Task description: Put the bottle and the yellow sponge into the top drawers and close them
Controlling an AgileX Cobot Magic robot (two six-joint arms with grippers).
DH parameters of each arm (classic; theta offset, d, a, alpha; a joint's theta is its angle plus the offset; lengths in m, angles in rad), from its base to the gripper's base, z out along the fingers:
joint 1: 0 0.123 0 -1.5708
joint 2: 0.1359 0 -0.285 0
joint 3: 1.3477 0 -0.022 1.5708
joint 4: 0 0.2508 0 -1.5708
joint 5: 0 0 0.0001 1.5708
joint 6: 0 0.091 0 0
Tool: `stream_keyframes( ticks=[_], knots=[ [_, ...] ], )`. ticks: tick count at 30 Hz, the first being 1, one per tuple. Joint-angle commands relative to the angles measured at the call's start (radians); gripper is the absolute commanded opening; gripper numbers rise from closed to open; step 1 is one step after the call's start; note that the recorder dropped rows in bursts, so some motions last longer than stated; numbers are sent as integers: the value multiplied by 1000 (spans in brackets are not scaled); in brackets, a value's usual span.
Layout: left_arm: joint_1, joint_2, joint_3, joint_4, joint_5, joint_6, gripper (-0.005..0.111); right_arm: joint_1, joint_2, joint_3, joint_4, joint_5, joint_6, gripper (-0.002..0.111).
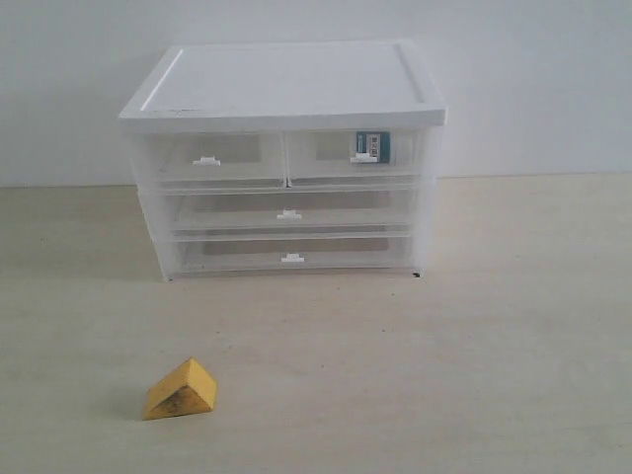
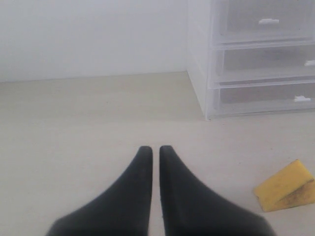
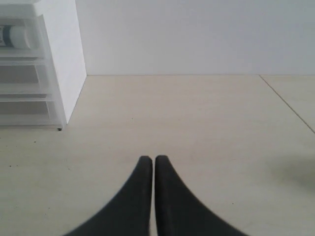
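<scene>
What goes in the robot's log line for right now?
bottle: in right top drawer, closed | sponge: on table | left pincer: shut, empty | right pincer: shut, empty

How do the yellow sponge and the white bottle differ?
The mustard-yellow wedge sponge lies out on the pale table; the small white, teal-labelled bottle sits inside the closed right-hand top clear plastic drawer. The sponge bears dark smudges; the bottle a printed label. Neither is in the left end effector or right end effector.
</scene>
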Motion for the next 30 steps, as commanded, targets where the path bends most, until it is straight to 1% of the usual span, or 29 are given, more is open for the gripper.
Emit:
stream_keyframes(
  ticks=[1, 5, 10, 15, 18, 23, 30],
  knots=[
    [4, -4, 4, -10, -2, 0, 4, -2, -6, 4, 32, -5, -36, 0],
    [4, -4, 4, -10, -2, 0, 4, -2, -6, 6, 39, -5, -36, 0],
    [4, -4, 4, -10, -2, 0, 4, -2, -6, 97, 39, -111, -36, 0],
    [4, -4, 4, -10, -2, 0, 4, -2, -6, 153, 55, -136, -26, 0],
    [4, -4, 4, -10, -2, 0, 4, -2, -6, 153, 55, -161, -26, 0],
    [4, -4, 4, -10, -2, 0, 4, -2, -6, 153, 52, -124, -26, 0],
    [4, -4, 4, -10, -4, 0, 4, -2, -6, 153, 50, -121, -26, 0]
  ],
)
